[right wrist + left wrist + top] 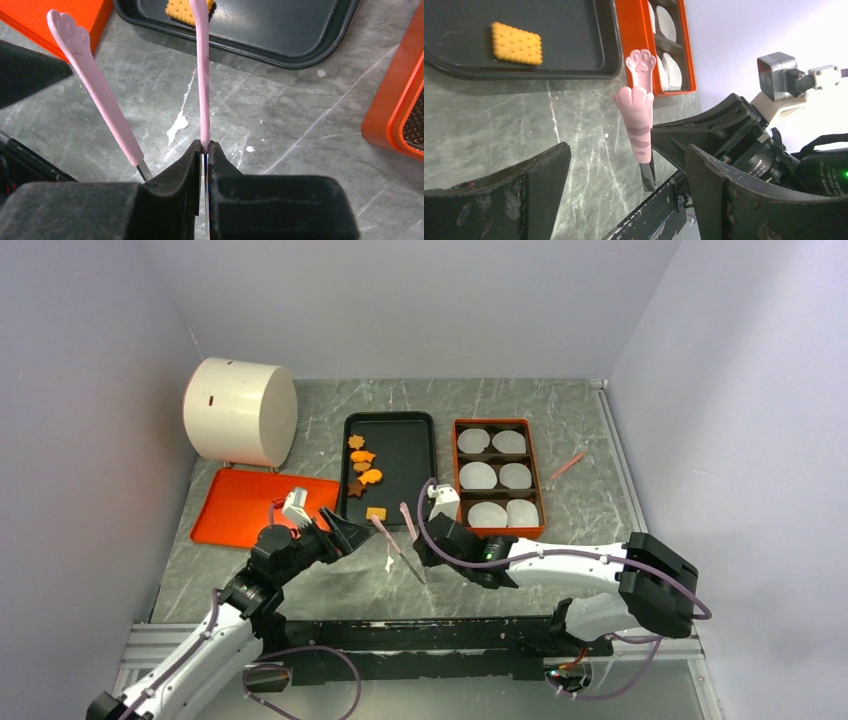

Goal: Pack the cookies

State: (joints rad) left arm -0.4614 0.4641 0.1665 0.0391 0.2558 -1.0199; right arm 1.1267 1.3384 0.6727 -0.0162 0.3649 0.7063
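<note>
Several cookies (363,466), mostly orange with one dark brown, lie on the left side of a black tray (405,455). A square orange cookie (377,513) sits at the tray's near edge and also shows in the left wrist view (516,43) and the right wrist view (180,10). My right gripper (428,545) (206,147) is shut on one arm of pink cat-paw tongs (388,538) (202,75); their tips point at the square cookie. The other arm lies outside the jaws. My left gripper (345,535) (624,155) is open and empty, just left of the tongs (640,120).
An orange box (540,480) with white paper cups (478,476) stands right of the tray. An orange lid (245,508) lies at left, with a white cylinder (240,410) behind it. A thin pink stick (567,465) lies right of the box.
</note>
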